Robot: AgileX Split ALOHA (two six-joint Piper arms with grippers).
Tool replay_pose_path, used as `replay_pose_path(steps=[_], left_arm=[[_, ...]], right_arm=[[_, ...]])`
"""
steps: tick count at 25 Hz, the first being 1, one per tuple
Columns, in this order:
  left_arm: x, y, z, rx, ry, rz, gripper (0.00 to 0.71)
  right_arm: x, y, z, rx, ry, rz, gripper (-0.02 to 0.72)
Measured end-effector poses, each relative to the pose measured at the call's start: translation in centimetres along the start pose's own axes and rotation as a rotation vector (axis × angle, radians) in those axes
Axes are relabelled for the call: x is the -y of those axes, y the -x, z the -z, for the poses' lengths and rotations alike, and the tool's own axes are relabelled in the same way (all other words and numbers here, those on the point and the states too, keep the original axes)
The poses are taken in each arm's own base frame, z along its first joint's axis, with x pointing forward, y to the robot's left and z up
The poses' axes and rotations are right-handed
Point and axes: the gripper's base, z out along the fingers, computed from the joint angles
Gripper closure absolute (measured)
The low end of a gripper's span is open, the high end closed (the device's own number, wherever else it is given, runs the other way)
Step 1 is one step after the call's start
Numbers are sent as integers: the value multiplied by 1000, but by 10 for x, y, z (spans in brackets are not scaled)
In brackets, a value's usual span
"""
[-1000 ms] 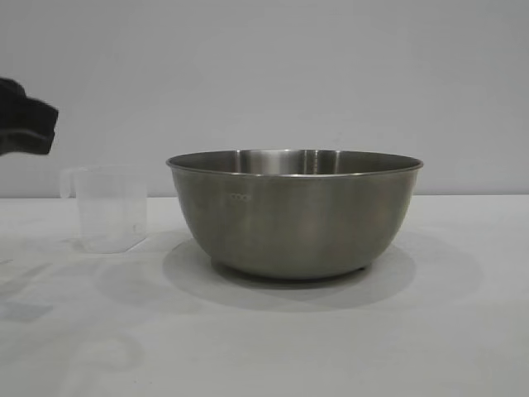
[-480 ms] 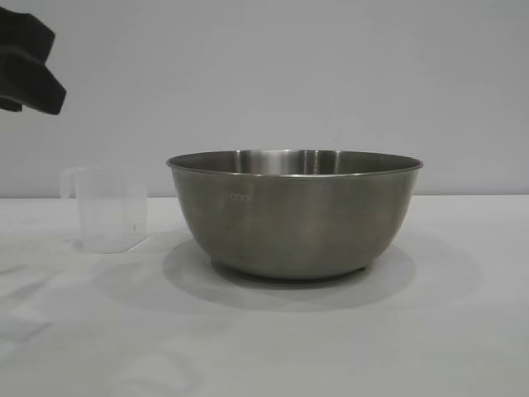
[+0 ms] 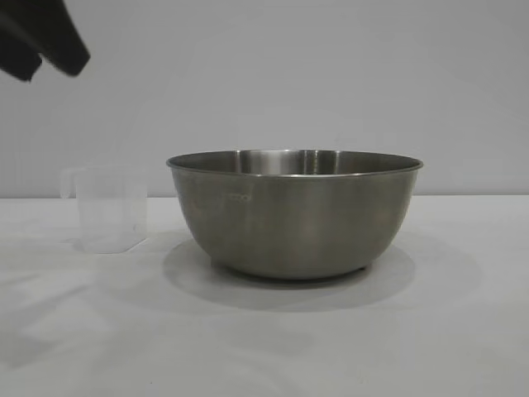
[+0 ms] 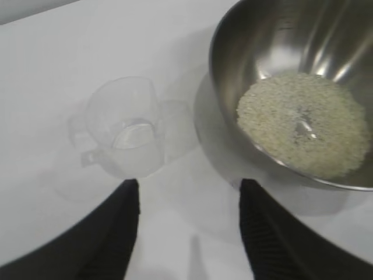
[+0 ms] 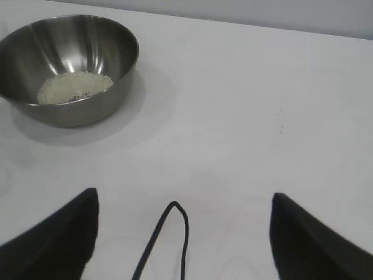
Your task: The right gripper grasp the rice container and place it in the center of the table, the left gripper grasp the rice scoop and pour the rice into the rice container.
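The rice scoop (image 4: 125, 134) stands upright on the white table (image 3: 264, 347), mouth up, clear of the left gripper (image 4: 189, 192), whose dark fingers (image 4: 119, 233) are spread and hold nothing; in the left wrist view it sits at about eleven o'clock from them. Its loop handle juts sideways, away from the rice container (image 3: 295, 212). The translucent cup looks empty, though a pale patch at its base is hard to read. The steel bowl rests just beside it, a shallow disc of rice (image 4: 303, 122) inside. The right gripper (image 5: 183, 233) hangs well apart from the bowl, fingers wide.
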Motion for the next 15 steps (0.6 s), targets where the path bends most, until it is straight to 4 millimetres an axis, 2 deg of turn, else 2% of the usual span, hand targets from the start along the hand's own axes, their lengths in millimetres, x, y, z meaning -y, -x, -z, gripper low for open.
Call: replay_pose_path(steps=[9, 15], left_arm=[[8, -17, 83, 25, -23, -81, 273], [7, -41, 119, -33, 19, -91, 273]], right_arm=[[0, 0, 0, 0, 2, -1, 126], [0, 0, 0, 0, 2, -1, 126]])
